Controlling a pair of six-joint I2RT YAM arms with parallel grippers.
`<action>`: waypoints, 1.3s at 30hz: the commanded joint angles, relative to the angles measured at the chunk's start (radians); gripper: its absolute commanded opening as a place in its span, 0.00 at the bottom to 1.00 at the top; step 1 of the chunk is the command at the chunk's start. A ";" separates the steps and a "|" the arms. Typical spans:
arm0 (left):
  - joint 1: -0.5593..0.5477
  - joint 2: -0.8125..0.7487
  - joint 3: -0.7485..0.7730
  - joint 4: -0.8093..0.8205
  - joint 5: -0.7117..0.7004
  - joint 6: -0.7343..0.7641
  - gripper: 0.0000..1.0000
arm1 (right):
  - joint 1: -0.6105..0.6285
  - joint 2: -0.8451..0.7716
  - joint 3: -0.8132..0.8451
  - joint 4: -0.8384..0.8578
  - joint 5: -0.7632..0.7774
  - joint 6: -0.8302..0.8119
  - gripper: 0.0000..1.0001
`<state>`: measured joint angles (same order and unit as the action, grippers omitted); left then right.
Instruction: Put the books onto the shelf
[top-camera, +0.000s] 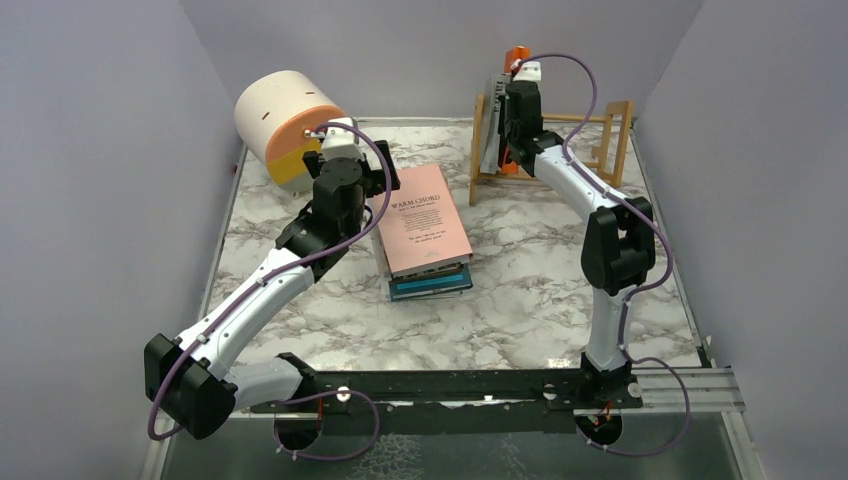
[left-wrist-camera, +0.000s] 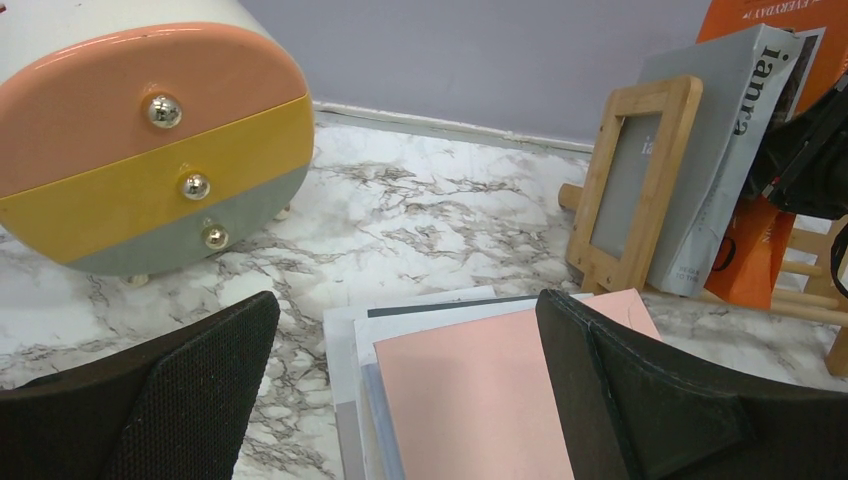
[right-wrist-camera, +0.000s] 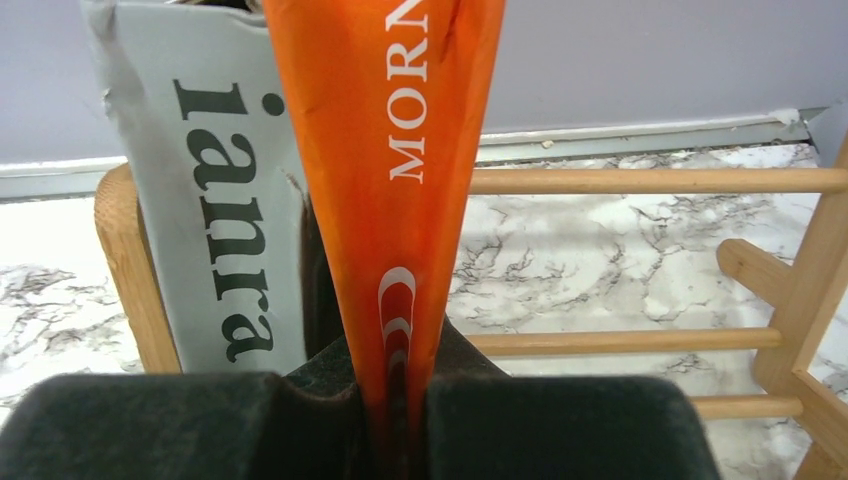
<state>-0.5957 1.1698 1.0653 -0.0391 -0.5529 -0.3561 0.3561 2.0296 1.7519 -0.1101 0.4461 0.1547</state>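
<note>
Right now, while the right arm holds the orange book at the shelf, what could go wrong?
1. The right gripper is shut on the orange book, which stands beside the leaning grey book. Nothing on the shelf props its right side, so on release it may topple that way.
2. The left gripper hangs open over the pink book atop an uneven stack; a grasp may drag the books beneath.

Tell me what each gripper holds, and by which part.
Right gripper pinches the orange book across its covers at the spine edge. Left gripper is open, holding nothing.
</note>
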 joint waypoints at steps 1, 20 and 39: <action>0.004 -0.022 -0.009 -0.004 -0.031 0.009 0.99 | 0.001 0.026 0.053 0.039 -0.055 0.033 0.01; 0.014 -0.040 -0.017 -0.007 -0.025 0.008 0.99 | 0.001 0.031 0.092 -0.041 -0.078 0.082 0.47; 0.014 -0.071 -0.018 -0.074 -0.042 -0.021 0.99 | 0.002 -0.248 -0.077 -0.051 -0.059 0.118 0.54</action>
<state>-0.5880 1.1275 1.0504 -0.0914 -0.5694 -0.3592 0.3538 1.8748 1.7000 -0.1650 0.3912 0.2527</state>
